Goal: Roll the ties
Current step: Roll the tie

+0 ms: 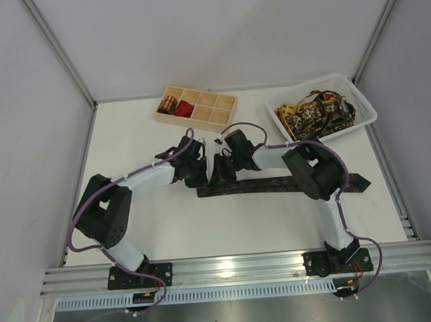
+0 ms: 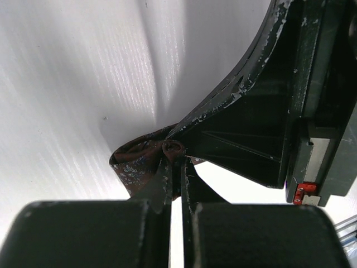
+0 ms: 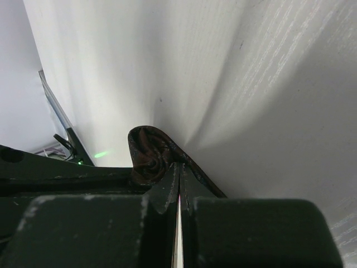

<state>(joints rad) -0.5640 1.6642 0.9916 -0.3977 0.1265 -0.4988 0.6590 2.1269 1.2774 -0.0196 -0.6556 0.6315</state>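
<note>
A dark brown tie (image 1: 284, 185) lies flat across the table, its pointed end at the right. Its left end is curled into a small roll where both grippers meet. My left gripper (image 1: 199, 173) is shut on that rolled end; in the left wrist view the gripper (image 2: 175, 162) pinches the patterned brown fabric (image 2: 134, 163). My right gripper (image 1: 222, 172) is shut on the same roll from the other side; in the right wrist view the gripper (image 3: 179, 169) holds the small coil (image 3: 146, 151). The roll itself is hidden under the grippers in the top view.
A pale wooden compartment tray (image 1: 215, 109) stands at the back, holding a gold-and-black coil (image 1: 168, 103) and a red coil (image 1: 186, 108). A white basket (image 1: 362, 102) at the back right holds several loose gold-and-black ties (image 1: 312, 114). The right gripper's body (image 2: 268, 123) covers the upper right of the left wrist view.
</note>
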